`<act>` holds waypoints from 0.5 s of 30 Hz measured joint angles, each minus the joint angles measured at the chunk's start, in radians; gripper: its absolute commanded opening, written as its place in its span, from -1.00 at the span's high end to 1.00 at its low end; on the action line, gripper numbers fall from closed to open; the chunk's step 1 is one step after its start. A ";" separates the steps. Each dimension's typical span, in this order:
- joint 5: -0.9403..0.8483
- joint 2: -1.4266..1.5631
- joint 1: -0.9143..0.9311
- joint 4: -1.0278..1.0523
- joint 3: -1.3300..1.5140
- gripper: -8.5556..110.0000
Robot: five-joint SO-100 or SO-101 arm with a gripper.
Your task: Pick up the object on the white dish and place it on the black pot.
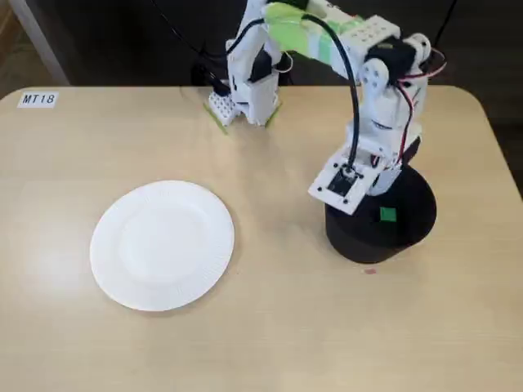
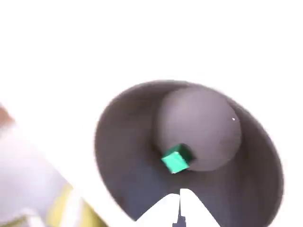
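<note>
The bright green cube [image 1: 387, 216] lies free in the black pot [image 1: 417, 208] at the right of the table. In the wrist view the cube [image 2: 176, 160] rests where the pot's floor meets its wall [image 2: 120, 142]. My gripper [image 2: 179, 201] hangs just above the pot's opening. Its two white fingertips [image 2: 163, 210] are pressed together with nothing between them, a little short of the cube. In the fixed view the arm's wrist [image 1: 347, 181] covers the pot's left rim and hides the fingers. The white dish [image 1: 162, 245] sits bare at the left.
The arm's base [image 1: 245, 102] is clamped at the table's far edge. A label reading MT18 [image 1: 38, 99] is stuck at the far left corner. The table's right edge [image 1: 502, 155] runs close past the pot.
</note>
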 measured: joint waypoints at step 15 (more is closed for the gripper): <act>0.212 0.686 0.446 -0.002 0.239 0.86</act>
